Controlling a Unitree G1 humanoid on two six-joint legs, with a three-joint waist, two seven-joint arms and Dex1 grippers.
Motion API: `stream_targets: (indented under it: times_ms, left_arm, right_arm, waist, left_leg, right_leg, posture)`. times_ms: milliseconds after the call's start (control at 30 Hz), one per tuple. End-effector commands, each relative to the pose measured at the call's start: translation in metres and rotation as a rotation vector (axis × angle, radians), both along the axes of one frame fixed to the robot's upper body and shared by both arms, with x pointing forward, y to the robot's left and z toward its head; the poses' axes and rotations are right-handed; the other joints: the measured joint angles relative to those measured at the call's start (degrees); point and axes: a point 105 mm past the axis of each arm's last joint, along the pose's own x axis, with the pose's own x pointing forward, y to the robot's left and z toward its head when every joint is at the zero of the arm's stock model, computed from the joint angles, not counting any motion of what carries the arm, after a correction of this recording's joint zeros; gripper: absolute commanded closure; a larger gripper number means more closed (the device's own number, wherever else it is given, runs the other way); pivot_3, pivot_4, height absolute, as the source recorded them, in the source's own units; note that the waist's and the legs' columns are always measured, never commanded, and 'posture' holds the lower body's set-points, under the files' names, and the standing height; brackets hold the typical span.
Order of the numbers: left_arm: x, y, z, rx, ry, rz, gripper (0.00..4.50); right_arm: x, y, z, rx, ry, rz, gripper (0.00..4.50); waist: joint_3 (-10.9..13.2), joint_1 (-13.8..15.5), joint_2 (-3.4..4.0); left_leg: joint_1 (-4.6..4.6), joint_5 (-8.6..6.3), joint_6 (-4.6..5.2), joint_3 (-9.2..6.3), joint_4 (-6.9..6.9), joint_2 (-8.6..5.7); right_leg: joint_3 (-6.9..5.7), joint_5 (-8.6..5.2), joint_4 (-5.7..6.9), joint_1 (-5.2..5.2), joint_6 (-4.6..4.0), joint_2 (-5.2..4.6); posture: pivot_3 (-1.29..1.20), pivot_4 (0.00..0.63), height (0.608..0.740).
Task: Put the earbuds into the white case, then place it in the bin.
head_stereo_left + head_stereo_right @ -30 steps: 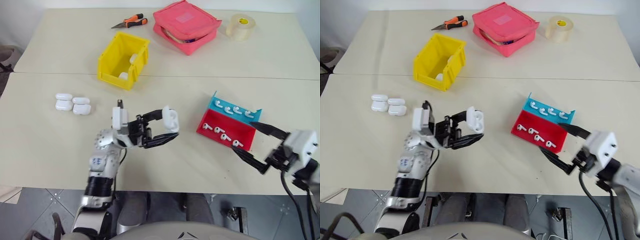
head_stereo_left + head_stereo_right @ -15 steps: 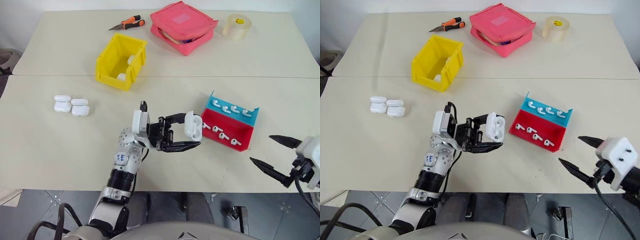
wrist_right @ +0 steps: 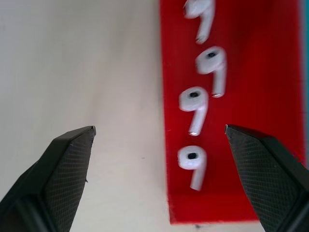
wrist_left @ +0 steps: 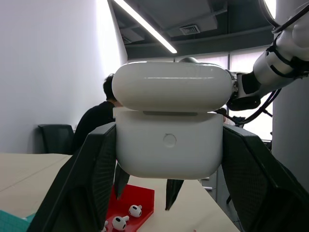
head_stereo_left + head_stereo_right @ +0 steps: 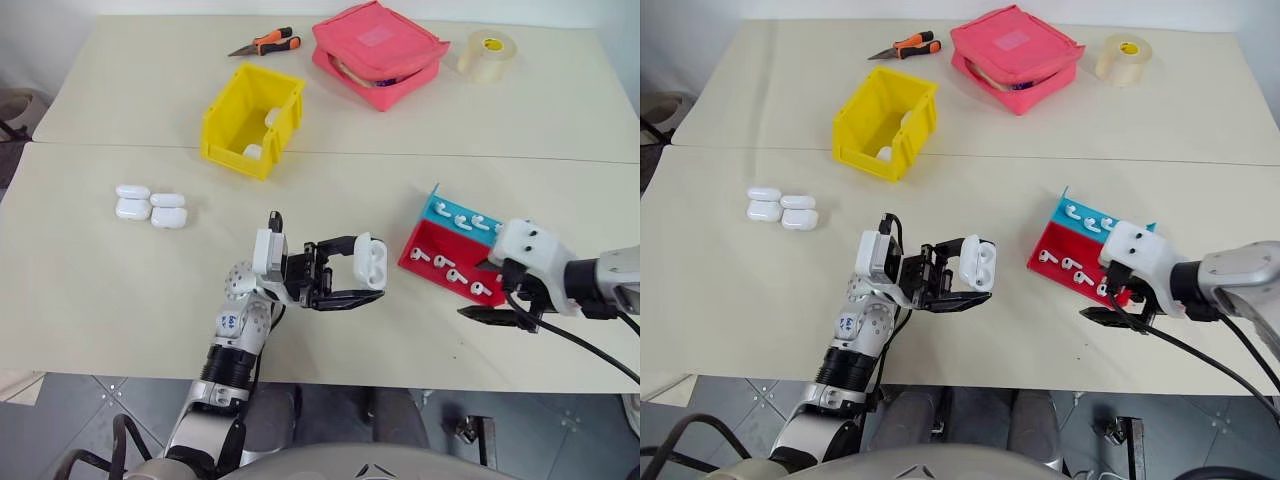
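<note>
matte beige table [image 5: 120,290] under glossy rounded white case [image 5: 370,262].

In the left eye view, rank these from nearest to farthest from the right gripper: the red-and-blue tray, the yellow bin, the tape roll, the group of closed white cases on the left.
1. The red-and-blue tray, right beside the right gripper.
2. Tape roll, far right, and yellow bin, centre-left: too close to call.
3. Closed white cases, far across on the left.
</note>
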Motion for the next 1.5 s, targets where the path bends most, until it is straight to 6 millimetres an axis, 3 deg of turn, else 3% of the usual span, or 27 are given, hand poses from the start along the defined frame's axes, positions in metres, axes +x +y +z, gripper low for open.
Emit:
stream_targets:
  times_ms: [33, 167, 200, 267, 500, 1267, 1400, 1500]
  left_arm:
    - [-0.007, 0.0, 0.007, -0.022, -0.038, -0.004, 1.7]
    - [-0.008, 0.0, 0.006, -0.02, -0.035, 0.001, 1.7]
    - [-0.008, 0.0, 0.006, -0.02, -0.035, 0.003, 1.7]
    - [-0.008, -0.001, 0.006, -0.02, -0.035, 0.004, 1.7]
    - [-0.008, 0.0, 0.007, -0.017, -0.035, 0.008, 1.7]
    - [-0.007, 0.0, 0.016, -0.017, -0.045, 0.021, 1.7]
    - [-0.007, 0.0, 0.017, -0.014, -0.045, 0.019, 1.7]
    - [-0.007, 0.001, 0.017, -0.01, -0.042, 0.014, 1.7]
  right_arm:
    - [0.011, -0.012, -0.003, -0.093, -0.021, -0.016, 0.0]
    - [0.02, -0.012, -0.005, -0.119, -0.038, -0.011, 0.0]
    - [0.021, -0.011, -0.006, -0.122, -0.036, -0.008, 0.19]
    - [0.022, -0.011, -0.007, -0.127, -0.034, -0.002, 0.63]
    - [0.021, -0.009, -0.011, -0.139, -0.028, 0.024, 3.0]
    - [0.019, -0.007, -0.014, -0.187, -0.02, 0.123, 3.0]
    - [0.019, -0.006, -0.016, -0.188, -0.022, 0.129, 3.92]
    - [0.02, -0.005, -0.016, -0.185, -0.028, 0.13, 4.02]
  waist:
    - [0.0, -0.1, 0.0]
    - [0.0, -0.2, 0.01]
    - [0.0, -0.2, 0.02]
    - [0.0, -0.2, 0.02]
    - [0.0, -0.2, 0.02]
    - [0.0, -0.2, 0.02]
    - [0.0, -0.2, 0.02]
    - [0.0, -0.2, 0.02]
  left_leg:
    - [0.0, -0.01, 0.01, 0.01, 0.03, 0.0]
    - [0.01, 0.0, -0.02, 0.05, 0.04, 0.02]
    - [0.02, 0.0, -0.03, 0.05, 0.04, 0.03]
    - [0.02, 0.0, -0.03, 0.06, 0.04, 0.03]
    - [0.02, 0.0, -0.03, 0.08, 0.06, 0.02]
    - [0.02, 0.0, -0.04, 0.08, 0.07, 0.02]
    - [0.03, 0.0, -0.04, 0.08, 0.07, 0.03]
    - [0.04, 0.0, -0.04, 0.08, 0.07, 0.03]
  right_leg:
    - [0.0, 0.01, 0.0, 0.0, 0.02, 0.0]
    - [0.0, 0.04, 0.0, -0.01, 0.07, 0.0]
    - [-0.01, 0.04, 0.02, -0.01, 0.07, 0.0]
    - [-0.01, 0.04, 0.02, -0.01, 0.07, 0.0]
    - [0.0, 0.05, 0.02, -0.01, 0.1, 0.0]
    - [0.0, 0.06, 0.03, -0.01, 0.11, 0.0]
    - [0.0, 0.06, 0.04, -0.01, 0.11, 0.01]
    - [0.0, 0.06, 0.04, 0.0, 0.11, 0.01]
  posture:
    - [0.0, 0.15, 0.74]
    - [0.0, 0.15, 0.74]
    - [0.0, 0.15, 0.74]
    - [0.0, 0.15, 0.74]
    - [0.0, 0.15, 0.74]
    - [0.0, 0.15, 0.74]
    - [0.0, 0.15, 0.74]
    - [0.0, 0.15, 0.74]
